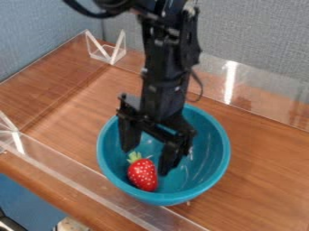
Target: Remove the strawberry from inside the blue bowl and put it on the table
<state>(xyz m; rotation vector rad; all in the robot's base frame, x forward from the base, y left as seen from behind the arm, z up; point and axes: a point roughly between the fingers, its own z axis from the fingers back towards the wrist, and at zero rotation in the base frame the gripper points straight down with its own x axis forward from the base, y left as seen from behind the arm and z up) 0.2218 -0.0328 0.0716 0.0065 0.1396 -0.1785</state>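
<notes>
While the black robot arm [167, 54] is cut off at the top edge of the picture, its black two-fingered gripper [154, 150] is seen pointed straight down inside the large, glossy teal-blue plastic bowl [208, 171]. The jaws are held wide apart, one finger [126, 137] at the left and the other at the right, and nothing is gripped between them. Part of the bowl's far inner wall is hidden behind the arm, and the fingertips are easy to make out against the teal inside of the bowl. The small red toy strawberry [143, 171] with its green leafy cap is shown lying in the bowl's near left part, just below the spread fingers; whether it is touched by them cannot be told. Its long axis is set roughly upright in the picture, with the cap turned toward the gripper and the tip toward the near rim. The bowl is set on the reddish-brown wood-grain table [72, 90], which is edged by clear acrylic walls [72, 177].
</notes>
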